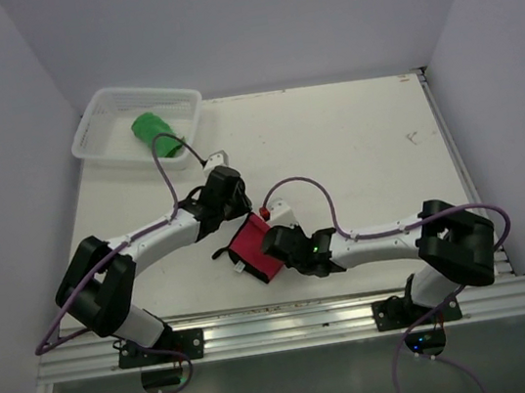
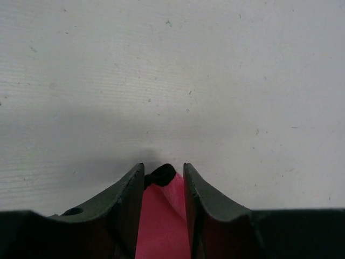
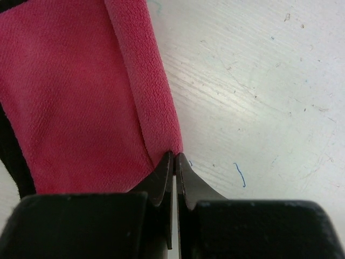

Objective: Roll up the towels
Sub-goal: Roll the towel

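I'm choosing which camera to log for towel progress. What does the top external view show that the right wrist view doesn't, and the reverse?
Only the top external view: the green towel, apparently rolled, lying in the white basket at the far left, and the left end effector at the far edge of the red towel.
Only the right wrist view: the right end effector pinched shut on the red towel's folded edge, and a small blue mark on the table.
Both: the red towel and the white table.
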Motion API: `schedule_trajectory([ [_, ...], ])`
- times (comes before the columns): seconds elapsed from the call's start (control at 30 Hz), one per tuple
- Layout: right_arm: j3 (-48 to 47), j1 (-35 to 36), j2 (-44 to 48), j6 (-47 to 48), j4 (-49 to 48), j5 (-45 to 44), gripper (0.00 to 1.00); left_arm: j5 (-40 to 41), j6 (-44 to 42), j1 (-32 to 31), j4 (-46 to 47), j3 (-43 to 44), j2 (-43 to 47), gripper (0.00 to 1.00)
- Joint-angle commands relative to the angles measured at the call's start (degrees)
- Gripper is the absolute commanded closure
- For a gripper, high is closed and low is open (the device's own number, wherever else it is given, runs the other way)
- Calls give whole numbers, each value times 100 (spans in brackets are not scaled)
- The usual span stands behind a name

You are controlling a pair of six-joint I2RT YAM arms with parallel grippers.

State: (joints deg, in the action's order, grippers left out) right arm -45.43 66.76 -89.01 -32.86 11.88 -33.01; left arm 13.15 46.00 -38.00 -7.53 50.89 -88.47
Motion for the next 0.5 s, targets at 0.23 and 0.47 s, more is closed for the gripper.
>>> schedule_trajectory([
  [0.23, -124, 188, -64, 140, -28, -662, 100, -207, -249, 56, -117, 325, 75, 59],
  [0.47, -98, 284, -134, 210, -80, -847, 100, -286, -337, 64, -240, 421, 40, 57],
])
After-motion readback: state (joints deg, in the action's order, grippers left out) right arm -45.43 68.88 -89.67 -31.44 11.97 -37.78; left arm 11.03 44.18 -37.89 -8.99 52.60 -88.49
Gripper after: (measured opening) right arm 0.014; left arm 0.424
